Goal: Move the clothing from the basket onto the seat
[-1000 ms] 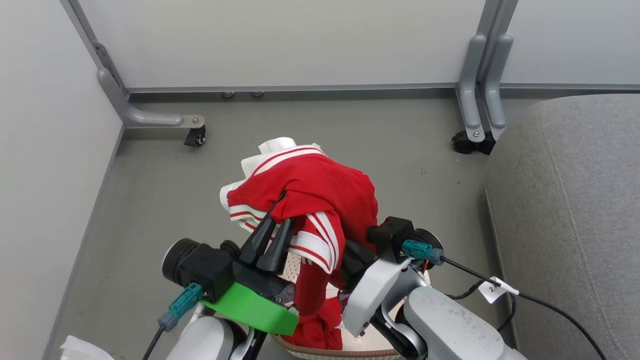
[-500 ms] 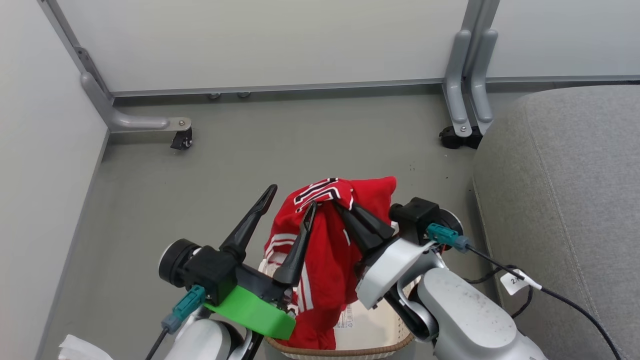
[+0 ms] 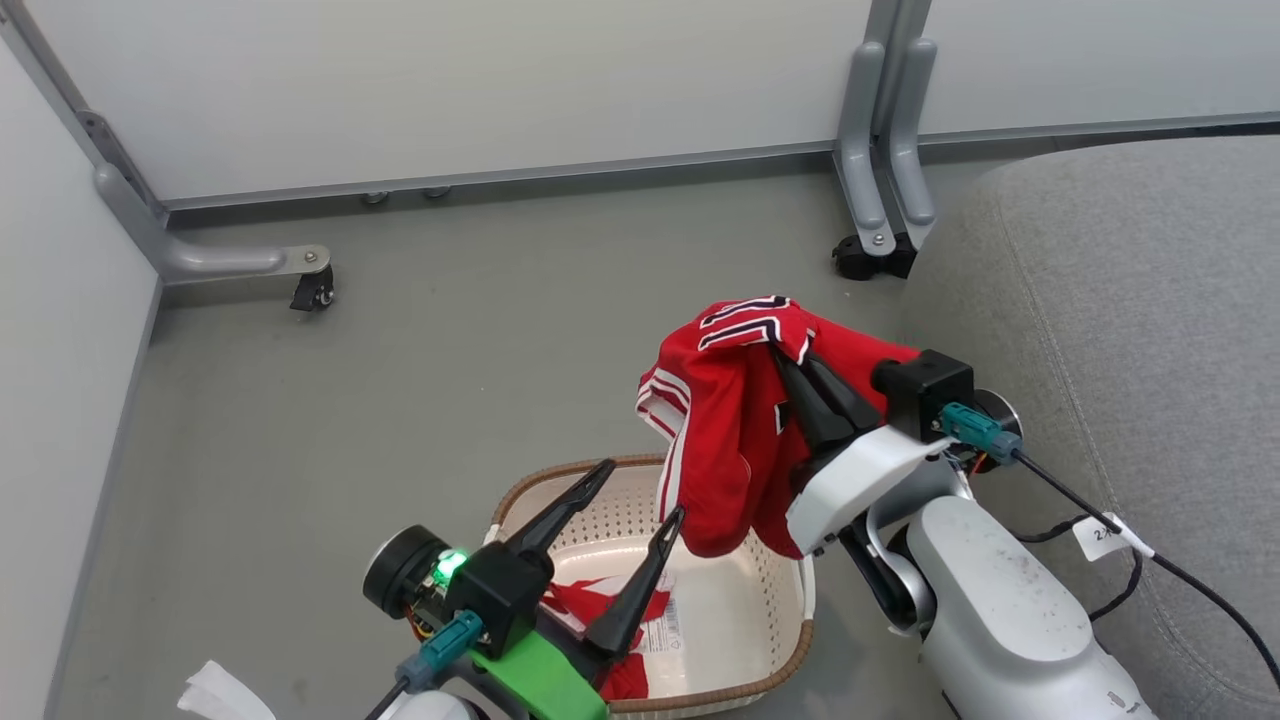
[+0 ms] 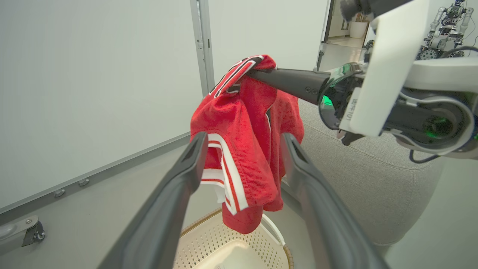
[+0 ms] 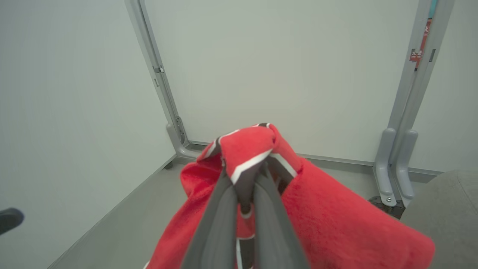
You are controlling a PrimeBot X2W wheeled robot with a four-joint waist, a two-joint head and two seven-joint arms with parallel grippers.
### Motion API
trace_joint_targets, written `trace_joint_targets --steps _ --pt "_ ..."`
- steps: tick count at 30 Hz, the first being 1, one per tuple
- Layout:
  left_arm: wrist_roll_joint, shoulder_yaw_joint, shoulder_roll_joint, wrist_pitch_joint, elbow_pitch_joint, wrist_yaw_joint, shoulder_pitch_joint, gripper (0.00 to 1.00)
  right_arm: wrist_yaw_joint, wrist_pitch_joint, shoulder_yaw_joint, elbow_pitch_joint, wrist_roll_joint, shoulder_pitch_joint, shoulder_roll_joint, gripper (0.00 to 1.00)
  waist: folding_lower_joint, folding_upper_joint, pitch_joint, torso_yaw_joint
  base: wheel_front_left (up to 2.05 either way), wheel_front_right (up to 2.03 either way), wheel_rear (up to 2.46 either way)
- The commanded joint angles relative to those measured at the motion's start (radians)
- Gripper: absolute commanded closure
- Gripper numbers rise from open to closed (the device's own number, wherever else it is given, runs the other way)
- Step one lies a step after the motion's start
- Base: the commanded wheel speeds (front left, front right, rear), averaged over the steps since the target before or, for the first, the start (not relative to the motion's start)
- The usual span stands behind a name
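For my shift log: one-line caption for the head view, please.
Right gripper holds a red garment above the basket, beside the grey seat; left gripper open over basket.

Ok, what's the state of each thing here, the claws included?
Laundry basket: upright on the floor.
Right claw: shut on the red sports garment.
Red sports garment: hanging over the basket.
Left claw: open, empty.
Other red garment: lying inside the basket.

— What sort of place is this?
— A robot lab, I'd say. Pale partition panels [image 3: 500, 90] stand on grey metal feet [image 3: 230, 262] with small wheels [image 3: 312, 292], over a smooth grey floor [image 3: 450, 330].
— Anything else?
— Another robot [image 4: 450, 18] beyond the panels.
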Motion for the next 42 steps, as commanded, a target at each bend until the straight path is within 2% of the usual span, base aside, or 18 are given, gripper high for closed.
trace_joint_targets --steps 1,11,23,29,35,42 --pt "-0.013 -0.002 0.006 -0.001 0.001 -0.003 0.011 0.00 0.000 0.004 -0.012 -0.001 -0.006 0.012 -0.005 1.00 0.0000 0.0000 0.006 -0.017 0.00 0.00 0.00" --pt "-0.016 -0.026 0.030 -0.011 -0.014 0.001 0.017 0.00 0.000 0.029 -0.088 -0.023 -0.029 0.039 -0.016 1.00 0.0000 0.0000 0.024 -0.117 0.00 0.00 0.00" --pt "-0.003 -0.052 0.051 0.000 -0.053 0.006 -0.020 0.00 0.000 0.036 -0.187 -0.043 -0.040 0.004 -0.034 1.00 0.0000 0.0000 0.092 -0.348 0.00 0.00 0.00" --pt "-0.004 -0.061 0.066 0.009 -0.063 0.007 -0.035 0.00 0.000 0.028 -0.250 -0.043 -0.044 0.000 -0.039 1.00 0.0000 0.0000 0.127 -0.438 0.00 0.00 0.00" --pt "0.002 -0.059 0.091 0.019 -0.083 0.009 -0.056 0.00 0.000 0.016 -0.316 -0.048 -0.046 -0.012 -0.032 1.00 0.0000 0.0000 0.173 -0.492 0.00 0.00 0.00" --pt "0.019 -0.075 0.120 0.045 -0.116 0.002 -0.119 0.00 0.000 -0.001 -0.410 -0.044 -0.046 -0.077 -0.035 1.00 0.0000 0.0000 0.248 -0.499 0.00 0.00 0.00"
